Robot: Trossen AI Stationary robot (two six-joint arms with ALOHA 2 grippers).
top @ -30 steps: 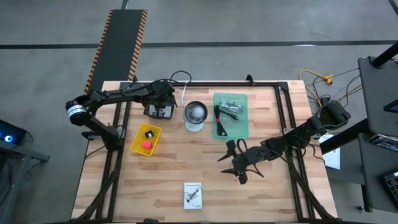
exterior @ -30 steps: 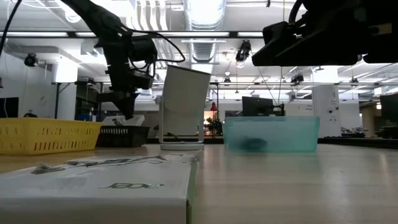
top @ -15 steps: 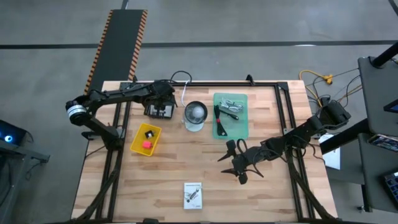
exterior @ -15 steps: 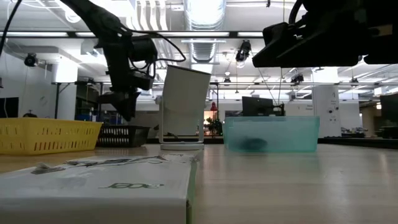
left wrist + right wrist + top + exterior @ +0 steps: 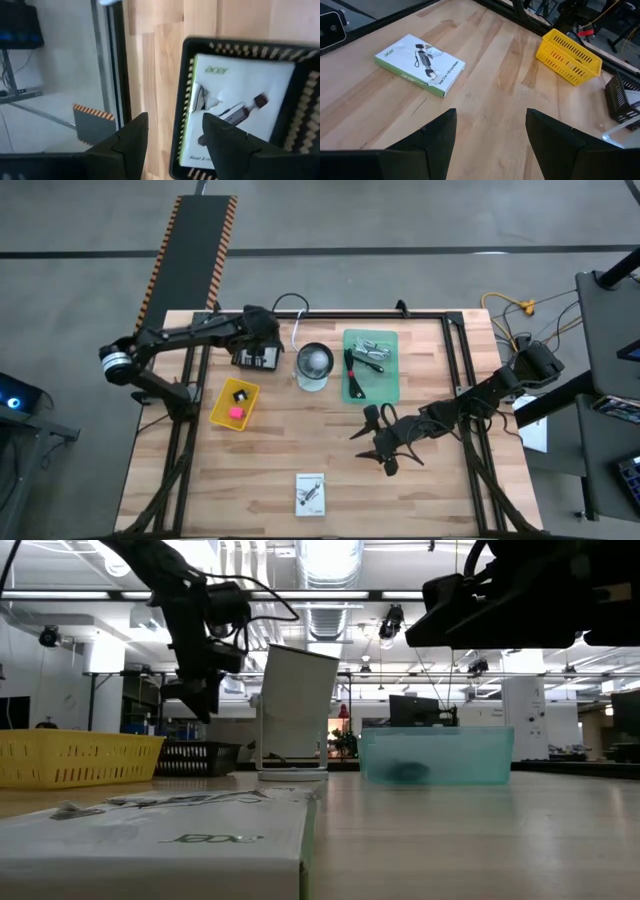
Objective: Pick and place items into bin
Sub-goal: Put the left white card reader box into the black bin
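Bare wood lies around the white box [image 5: 311, 493]; the bins and the lamp [image 5: 314, 365] crowd the far edge.

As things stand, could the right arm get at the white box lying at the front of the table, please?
Probably yes. The right gripper hangs open above bare wood, and the white box lies flat in the open with nothing between them. The right wrist view shows the box ahead of the fingers, unobstructed.
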